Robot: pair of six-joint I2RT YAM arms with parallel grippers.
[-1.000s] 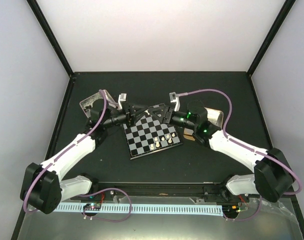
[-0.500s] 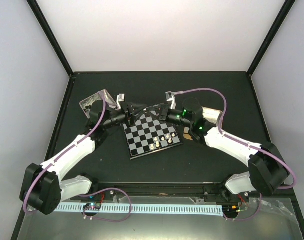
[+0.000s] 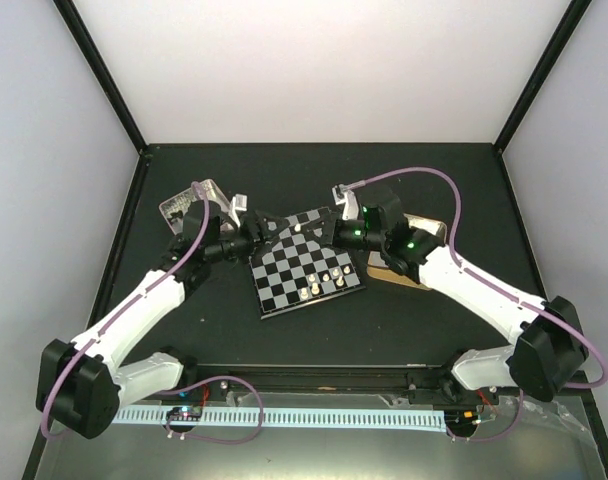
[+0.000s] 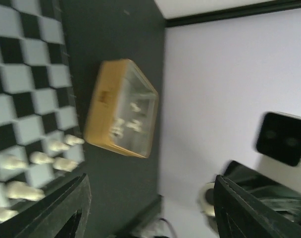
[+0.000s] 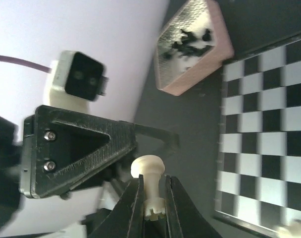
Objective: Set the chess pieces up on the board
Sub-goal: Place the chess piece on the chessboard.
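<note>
right pincer (image 5: 154, 181) — pinches a white chess piece (image 5: 146, 168) tight so it cannot drop, near the far edge of the board (image 3: 281, 285) | left pincer (image 4: 151, 183) — fingers wide apart, holding nothing

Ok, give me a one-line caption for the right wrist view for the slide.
Right gripper shut on a cream-white chess piece beside the board, pinkish tray of black pieces beyond.

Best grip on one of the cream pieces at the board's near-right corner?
Probably the upper stem, coming straight down from above: the cream-white chess pieces stand upright and packed close on the black-and-grey checked chessboard, so a sideways approach risks toppling neighbours.
</note>
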